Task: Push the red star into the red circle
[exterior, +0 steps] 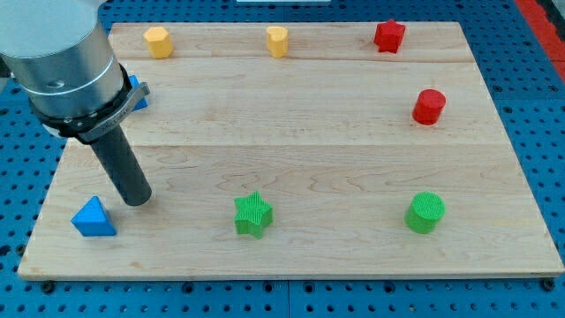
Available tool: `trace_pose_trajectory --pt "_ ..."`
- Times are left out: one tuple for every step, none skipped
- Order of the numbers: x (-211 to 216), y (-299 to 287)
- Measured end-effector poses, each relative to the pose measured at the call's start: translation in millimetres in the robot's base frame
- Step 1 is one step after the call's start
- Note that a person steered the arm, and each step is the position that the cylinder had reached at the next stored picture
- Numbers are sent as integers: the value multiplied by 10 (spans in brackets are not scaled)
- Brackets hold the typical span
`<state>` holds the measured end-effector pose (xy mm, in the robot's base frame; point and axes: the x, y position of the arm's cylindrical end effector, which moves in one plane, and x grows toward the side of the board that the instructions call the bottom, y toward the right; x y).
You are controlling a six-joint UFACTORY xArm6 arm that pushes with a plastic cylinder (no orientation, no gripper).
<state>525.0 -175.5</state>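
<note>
The red star (388,35) sits near the view's top right edge of the wooden board (291,150). The red circle (429,107) stands below it and a little to the right, apart from it. My tip (137,200) rests on the board at the view's lower left, just right of and above the blue triangle (94,217). It is far from both red blocks.
A yellow hexagon (158,41) and a second yellow block (277,41) sit along the top edge. A green star (253,215) and a green circle (425,212) sit near the bottom. A blue block (137,94) is mostly hidden behind the arm.
</note>
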Motion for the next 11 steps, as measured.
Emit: trace_pose_trajectory --pt "-327 7" --pt "-534 -5" --pt "-585 2" --pt "-667 8" --pt "-825 574" --pt "-1028 981" --pt "-1636 1109" --pt "-2000 1803" --pt "-2238 2271" --pt "-2798 2313" --pt "-3222 2378"
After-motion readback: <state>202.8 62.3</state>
